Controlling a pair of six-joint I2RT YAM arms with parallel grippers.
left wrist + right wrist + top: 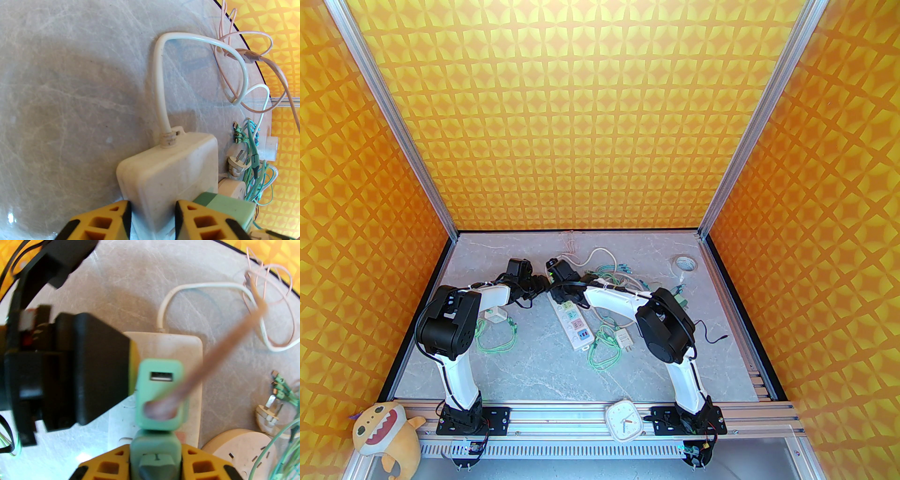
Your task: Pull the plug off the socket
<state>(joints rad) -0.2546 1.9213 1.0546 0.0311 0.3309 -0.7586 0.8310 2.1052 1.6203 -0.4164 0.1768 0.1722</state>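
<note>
The socket is a white power strip (577,328) lying mid-table, its cord (161,93) curling away from the far end. My left gripper (152,218) is shut on that far end (168,168), one yellow finger (103,222) on each side. A green plug (155,448) sits between the yellow fingers (199,465) of my right gripper (155,458), which is shut on it over the strip. Just beyond it a green USB adapter (161,390) with a pink cable (222,343) stands on the strip. In the top view both grippers (541,283) (558,293) meet at the strip's far end.
A round white socket adapter (239,453), a loose white plug (269,415) and tangled green cables (604,349) lie right of the strip. A white pronged adapter (625,338), a tape roll (686,263), a white charger (494,315) and a clock (623,420) are also here.
</note>
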